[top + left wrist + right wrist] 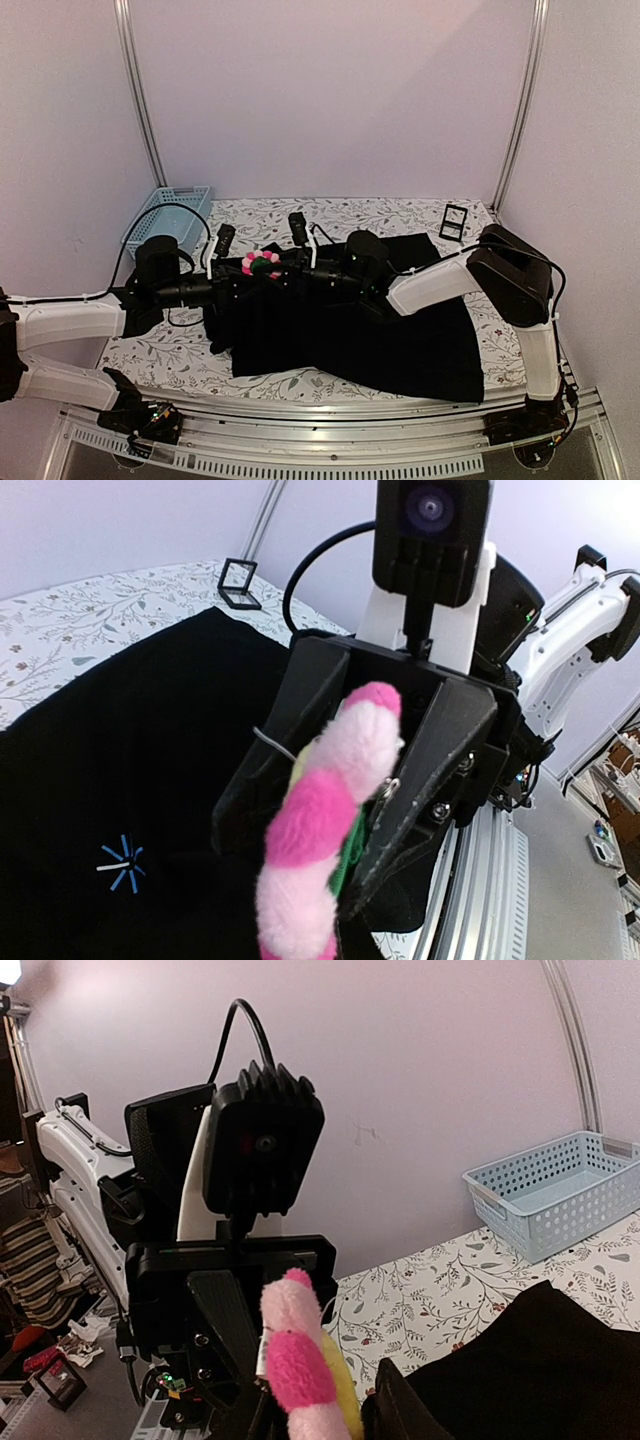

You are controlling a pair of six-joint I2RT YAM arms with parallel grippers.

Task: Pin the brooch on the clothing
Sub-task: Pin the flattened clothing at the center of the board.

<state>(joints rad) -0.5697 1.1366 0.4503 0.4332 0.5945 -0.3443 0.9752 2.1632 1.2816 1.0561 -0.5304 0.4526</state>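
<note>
The brooch looks light, plush and squashy, so grip it by the stiffer backing, not the petals. It sits just left of centre in the top view, over the upper edge of the clothing. Your left gripper is pressed together on it. Your right gripper straddles it, but I cannot tell whether it touches.

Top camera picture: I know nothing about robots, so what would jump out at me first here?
The fluffy pink brooch, the one bright spot, hangs mid-table where the left claw and right claw meet tip to tip. Below them a black shirt sprawls over the flowered table, with a pale blue basket at the far left corner.
</note>
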